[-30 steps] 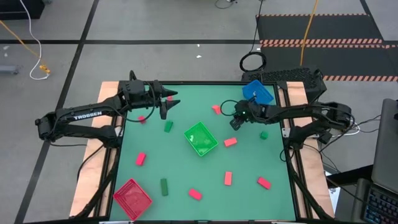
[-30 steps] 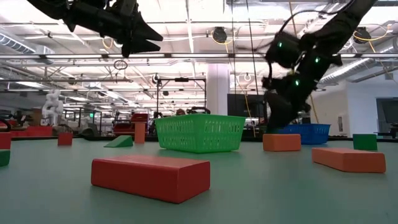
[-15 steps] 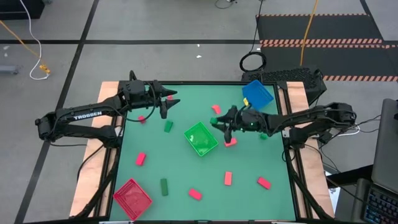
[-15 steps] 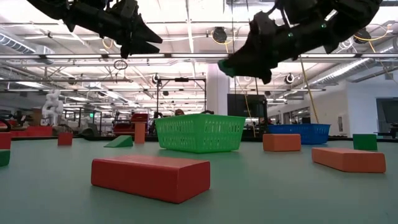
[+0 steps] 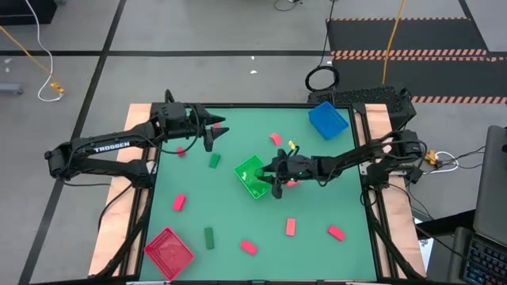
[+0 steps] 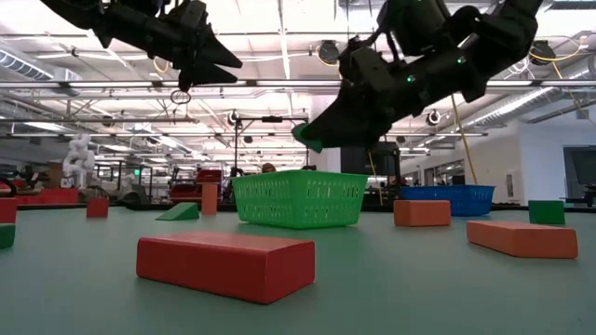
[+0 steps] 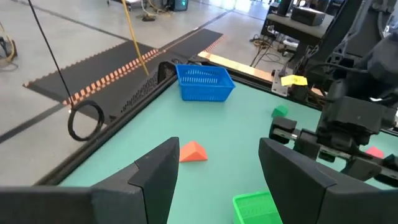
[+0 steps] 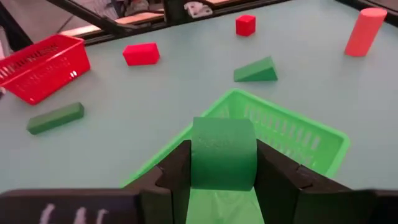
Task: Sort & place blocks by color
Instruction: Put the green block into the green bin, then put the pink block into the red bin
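The right arm reaches in from the table's right edge toward its middle, raised, its right gripper clamped on a green block between its fingers, while the left arm hangs raised near the far-left corner, its left gripper with fingers spread apart.

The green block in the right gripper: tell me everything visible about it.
The green block is a small, plain, matte piece with a rounded top edge in the right wrist view. It is clamped between the two dark fingers of the right gripper, one on each side. It hangs in the air above the green basket near the table's middle, touching nothing else and not yet released.
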Controlling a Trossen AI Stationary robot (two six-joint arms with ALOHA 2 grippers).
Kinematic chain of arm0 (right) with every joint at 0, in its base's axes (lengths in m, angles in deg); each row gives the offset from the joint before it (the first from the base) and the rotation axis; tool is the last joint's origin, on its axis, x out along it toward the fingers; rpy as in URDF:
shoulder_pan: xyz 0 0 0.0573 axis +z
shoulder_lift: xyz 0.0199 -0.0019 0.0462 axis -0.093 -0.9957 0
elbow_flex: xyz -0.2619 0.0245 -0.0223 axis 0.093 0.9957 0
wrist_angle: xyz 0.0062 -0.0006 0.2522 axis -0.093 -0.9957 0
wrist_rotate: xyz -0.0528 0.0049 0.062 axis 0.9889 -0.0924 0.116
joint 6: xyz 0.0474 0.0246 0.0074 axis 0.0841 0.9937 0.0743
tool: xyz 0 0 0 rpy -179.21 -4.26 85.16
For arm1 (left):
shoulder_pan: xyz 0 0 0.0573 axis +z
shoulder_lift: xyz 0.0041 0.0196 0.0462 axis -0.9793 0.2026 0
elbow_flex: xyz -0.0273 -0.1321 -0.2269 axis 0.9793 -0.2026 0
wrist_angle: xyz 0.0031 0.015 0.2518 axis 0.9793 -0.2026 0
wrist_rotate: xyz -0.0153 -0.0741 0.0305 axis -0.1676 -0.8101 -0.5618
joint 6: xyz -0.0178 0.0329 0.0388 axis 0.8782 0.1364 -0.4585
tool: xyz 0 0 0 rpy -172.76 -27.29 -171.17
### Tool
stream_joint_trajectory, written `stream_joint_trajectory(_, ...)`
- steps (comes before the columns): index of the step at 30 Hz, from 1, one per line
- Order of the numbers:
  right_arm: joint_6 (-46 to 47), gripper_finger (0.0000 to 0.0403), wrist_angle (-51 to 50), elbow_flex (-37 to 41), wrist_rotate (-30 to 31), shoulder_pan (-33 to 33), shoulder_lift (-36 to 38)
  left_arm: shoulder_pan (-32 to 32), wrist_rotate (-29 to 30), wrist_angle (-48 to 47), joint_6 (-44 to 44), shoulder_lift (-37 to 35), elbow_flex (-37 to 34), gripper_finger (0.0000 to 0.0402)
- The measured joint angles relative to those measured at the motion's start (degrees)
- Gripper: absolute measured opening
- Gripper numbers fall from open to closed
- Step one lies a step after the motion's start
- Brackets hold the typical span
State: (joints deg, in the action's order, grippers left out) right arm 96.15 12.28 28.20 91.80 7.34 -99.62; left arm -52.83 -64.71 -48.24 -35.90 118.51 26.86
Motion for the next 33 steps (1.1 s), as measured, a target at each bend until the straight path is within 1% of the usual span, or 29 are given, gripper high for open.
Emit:
stream_joint_trajectory(4, 0.0, 0.0129, -0.1, -0.1, 0.1, -0.2, -1.6, -0.5, 0.0, -0.4, -0.1, 0.0, 0.0, 0.0225)
stream_joint_trajectory(8, 0.0, 0.0130, 0.1, -0.1, 0.1, -0.2, -1.7, -0.9, 0.5, -0.5, -0.3, 0.0, 0.0, 0.0225)
stream_joint_trajectory(11, -1.5, 0.0140, -0.1, -0.1, 0.1, -0.3, -1.5, -1.2, 0.8, -0.5, -0.4, 0.0, 0.0, 0.0225)
stream_joint_trajectory(20, -2.4, 0.0235, 0.6, -0.1, 0.1, -1.6, -1.3, -1.2, 0.8, -1.3, -1.0, 0.0, 0.0, 0.0225)
stream_joint_trajectory(24, -3.8, 0.0262, 2.0, -0.1, 0.3, -2.9, -1.3, -1.2, 0.9, -1.4, -1.3, 0.0, 0.0, 0.0225)
stream_joint_trajectory(27, -6.1, 0.0270, 2.4, -0.1, 5.1, -5.0, -0.2, -1.2, 0.9, -1.5, -1.3, 0.0, 0.0, 0.0225)
stream_joint_trajectory(29, -5.0, 0.0269, 1.5, -0.1, 10.0, -7.3, 1.5, -1.2, 1.1, -1.7, -1.3, 0.0, 0.0, 0.0225)
stream_joint_trajectory(31, -1.9, 0.0264, -1.8, -0.1, 13.9, -10.6, 3.7, -1.2, 2.4, -1.9, -1.1, 0.0, 0.0, 0.0225)
stream_joint_trajectory(33, -0.8, 0.0257, -6.7, -0.4, 14.9, -14.0, 5.6, -1.2, 4.8, -2.2, 0.0, 0.0, 0.0, 0.0225)
